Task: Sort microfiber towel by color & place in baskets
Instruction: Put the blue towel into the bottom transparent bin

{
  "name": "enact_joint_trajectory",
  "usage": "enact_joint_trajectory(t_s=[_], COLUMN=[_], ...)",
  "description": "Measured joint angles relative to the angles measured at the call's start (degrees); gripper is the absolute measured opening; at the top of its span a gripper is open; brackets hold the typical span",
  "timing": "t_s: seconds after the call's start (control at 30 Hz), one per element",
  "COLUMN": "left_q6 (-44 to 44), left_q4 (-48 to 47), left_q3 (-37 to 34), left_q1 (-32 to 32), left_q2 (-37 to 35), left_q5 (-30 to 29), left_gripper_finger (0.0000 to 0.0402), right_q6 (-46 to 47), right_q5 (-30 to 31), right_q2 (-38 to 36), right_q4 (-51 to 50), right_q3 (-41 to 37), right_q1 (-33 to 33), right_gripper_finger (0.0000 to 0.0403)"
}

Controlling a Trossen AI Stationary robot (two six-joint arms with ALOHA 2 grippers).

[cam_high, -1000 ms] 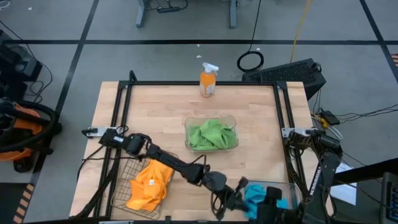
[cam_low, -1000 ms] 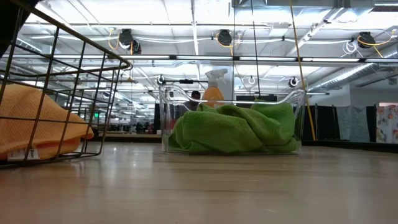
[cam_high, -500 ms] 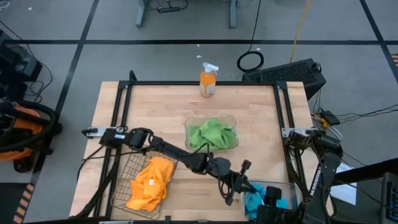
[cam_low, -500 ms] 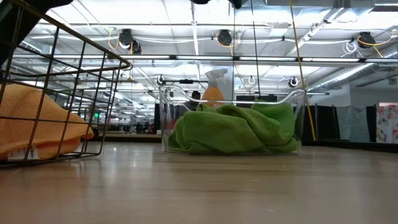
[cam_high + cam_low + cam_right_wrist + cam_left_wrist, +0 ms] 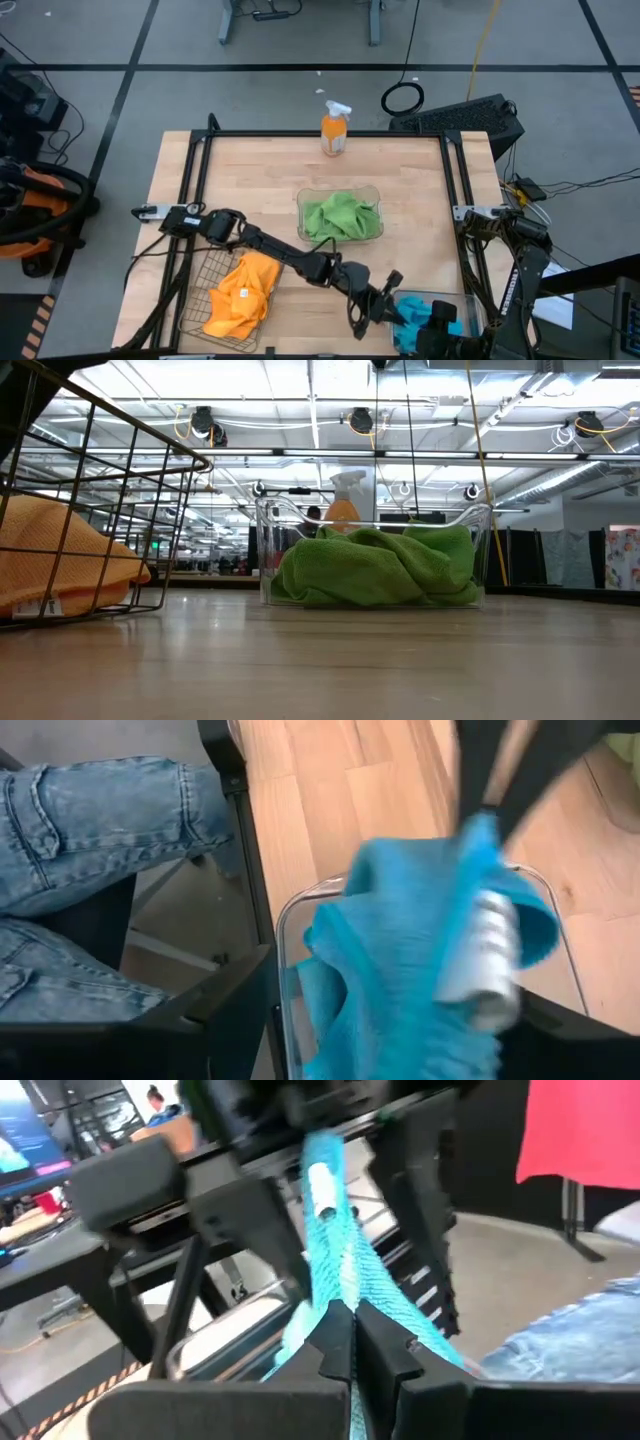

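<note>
The left gripper [image 5: 375, 303] has drawn back slightly from the table's [image 5: 250, 180] near right corner since half a second ago, fingers clamped on a blue towel [image 5: 345, 1270] above the clear basket [image 5: 300, 910] there. The right gripper is partly open. Three baskets: green towelling [image 5: 340, 217] at centre, orange towelling [image 5: 243, 293] in the wire basket [image 5: 200, 290] near the left edge, how many towels in each cannot be told. The far half lies open except for a spray bottle [image 5: 334, 128].

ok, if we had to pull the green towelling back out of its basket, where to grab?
Pinch the raised fold on the green towelling, coming straight down. It lies crumpled inside the clear basket, whose walls rise around it and block a sideways approach.
</note>
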Motion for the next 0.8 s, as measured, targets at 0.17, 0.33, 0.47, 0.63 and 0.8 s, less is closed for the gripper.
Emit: enact_joint_trajectory(t_s=[0.17, 0.33, 0.47, 0.63, 0.8], left_q6=[-3.37, -4.48, -4.39, -3.39, -3.02], left_q4=[-0.09, -0.18, -0.19, 2.22, 8.52], left_q3=[-0.03, -0.04, -0.04, -0.04, 0.0], left_q1=[-1.3, -2.31, -3.18, -3.7, -4.64], left_q2=[-0.39, -1.81, -2.45, -2.45, -2.58], left_q5=[-5.8, -6.72, -7.2, -7.62, -7.6], left_gripper_finger=[0.0041, 0.0111, 0.0171, 0.022, 0.0234], right_q6=[-0.36, -3.71, -5.47, -5.58, -3.29], right_q5=[0.03, 0.13, 0.29, 2.12, 2.9], right_q2=[0.0, 0.0, 0.0, 0.0, 0.0], right_q4=[-0.21, -0.45, -0.66, -1.13, -2.42], right_q3=[0.02, 0.02, 0.02, 0.02, 0.02], right_q1=[-0.04, -0.07, -0.09, -0.1, -0.13], right_gripper_finger=[0.0253, 0.0253, 0.0253, 0.0253, 0.0253])
